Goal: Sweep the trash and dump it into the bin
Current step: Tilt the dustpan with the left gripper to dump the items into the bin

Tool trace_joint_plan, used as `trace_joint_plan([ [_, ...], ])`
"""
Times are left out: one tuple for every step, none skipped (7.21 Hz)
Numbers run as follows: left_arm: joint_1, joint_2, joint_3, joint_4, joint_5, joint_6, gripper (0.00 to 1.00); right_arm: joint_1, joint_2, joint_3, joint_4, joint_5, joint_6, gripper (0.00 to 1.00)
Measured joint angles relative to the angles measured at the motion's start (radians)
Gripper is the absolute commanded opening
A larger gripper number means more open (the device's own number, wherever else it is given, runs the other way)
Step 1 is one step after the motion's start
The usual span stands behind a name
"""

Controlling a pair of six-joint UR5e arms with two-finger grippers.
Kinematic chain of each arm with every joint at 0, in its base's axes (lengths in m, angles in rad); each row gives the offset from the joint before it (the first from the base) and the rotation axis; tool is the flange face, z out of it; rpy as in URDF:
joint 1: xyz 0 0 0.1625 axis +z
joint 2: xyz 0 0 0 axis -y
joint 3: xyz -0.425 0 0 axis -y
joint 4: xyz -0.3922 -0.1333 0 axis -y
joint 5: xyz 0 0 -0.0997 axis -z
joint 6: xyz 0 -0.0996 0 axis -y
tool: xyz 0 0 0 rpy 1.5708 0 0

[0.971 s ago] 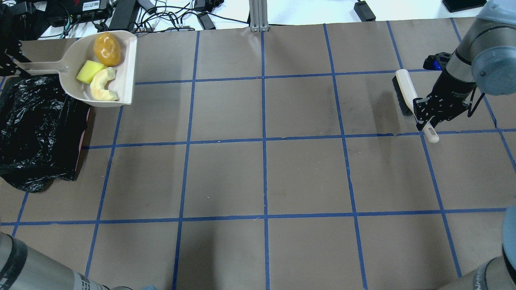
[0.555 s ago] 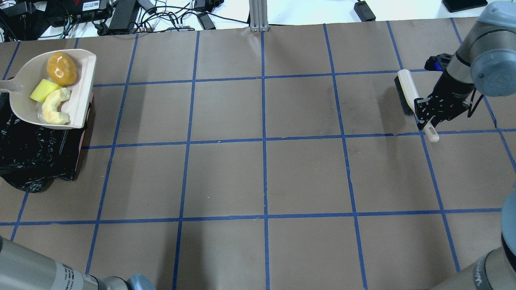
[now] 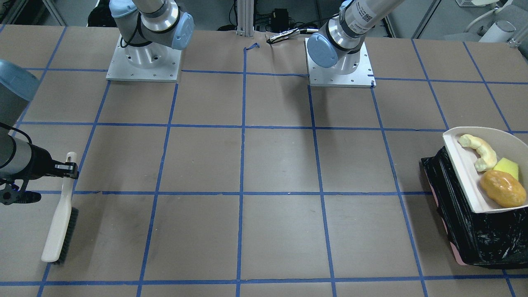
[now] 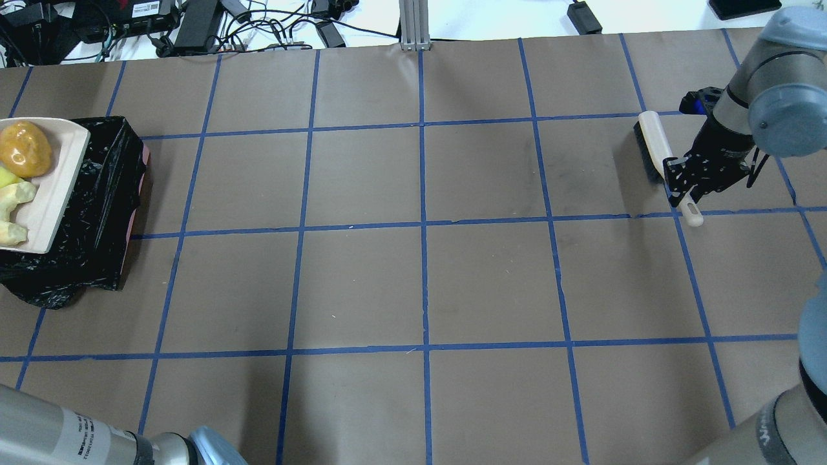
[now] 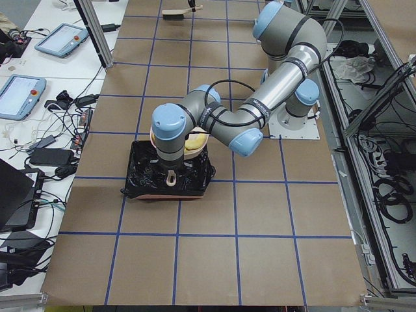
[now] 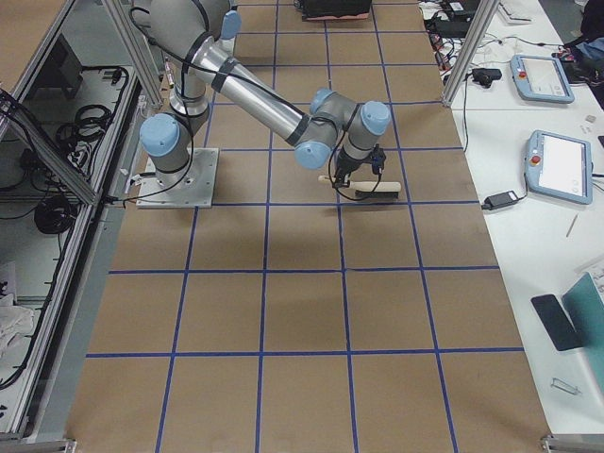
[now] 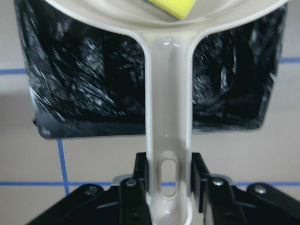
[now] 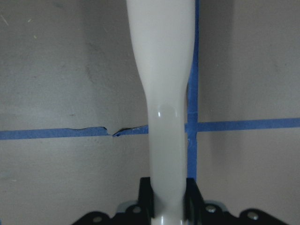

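Note:
My left gripper (image 7: 168, 180) is shut on the handle of the beige dustpan (image 4: 55, 187) and holds it over the bin (image 4: 106, 194), a box lined with a black bag with a pink rim edge showing. In the pan lie the trash pieces: an orange lump (image 4: 24, 150), a yellow sponge (image 3: 506, 167) and pale peel slices (image 3: 480, 150). My right gripper (image 4: 686, 187) is shut on the handle of a white brush (image 4: 652, 145) at the table's far right, bristles down just above the paper. The left gripper is outside the overhead view.
Cables and electronics (image 4: 194, 26) lie past the table's far edge, with an aluminium post (image 4: 413, 26) at its middle. The two arm bases (image 3: 144, 62) stand on the robot's side. Blue tape lines grid the brown table cover (image 4: 420, 284).
The dustpan with the trash has moved left and toward the robot, from beside the bin's far corner to over the bin. The right gripper and brush have barely moved.

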Motion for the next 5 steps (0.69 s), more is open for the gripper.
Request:
trace_joint_plan([
  [0.003,-0.015,0.023,0.011,0.038,0.02,0.0,0.0,0.003,0.0,-0.006,-0.006,0.0,0.0],
  [0.004,-0.03,0.035,0.04,0.076,0.048,0.0,0.001,0.005,0.0,-0.008,-0.008,0.0,0.0],
  [0.002,-0.041,0.04,0.074,0.101,0.078,0.0,0.001,0.006,0.0,-0.008,-0.008,0.0,0.0],
  [-0.007,-0.049,0.041,0.105,0.128,0.102,0.0,0.001,0.006,0.0,-0.009,-0.007,-0.002,0.0],
  [-0.027,-0.051,0.042,0.125,0.166,0.12,0.0,0.001,0.006,0.0,-0.011,-0.006,-0.003,0.0],
])
